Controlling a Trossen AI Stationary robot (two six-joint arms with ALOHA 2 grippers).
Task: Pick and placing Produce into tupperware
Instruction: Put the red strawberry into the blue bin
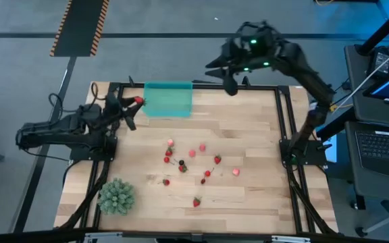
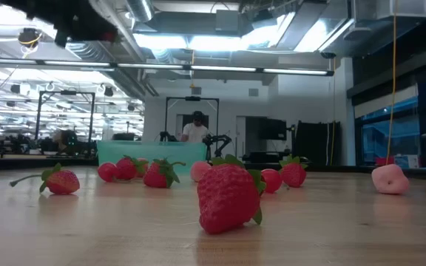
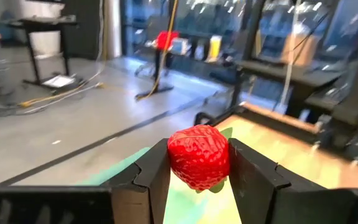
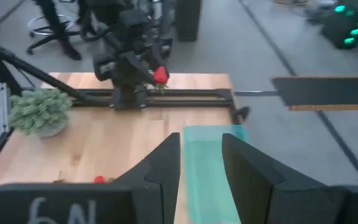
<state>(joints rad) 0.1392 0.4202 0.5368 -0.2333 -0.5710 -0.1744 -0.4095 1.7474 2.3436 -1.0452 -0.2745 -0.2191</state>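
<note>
Left gripper point(image 3: 197, 180): clamped on 1 small red strawberry point(image 3: 198, 156), just left of the shallow translucent teal plastic tupperware point(image 1: 167, 98). Step: carry. Next: move over tupperware, release. Right gripper point(image 4: 201, 163): parted, empty, moving just right of the tupperware.

Bare wood between tupperware point(image 1: 167, 99) and scattered fruits point(image 1: 193, 164); spiky green plant point(image 1: 116, 196) well aside, near corner

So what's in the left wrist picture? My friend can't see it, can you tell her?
The left tool is pinching a bright red strawberry between its two dark fingers. Right under it is the teal-green tupperware, with the wooden table beside it. Behind is a blurry room with a grey floor, cables and stands.
</note>
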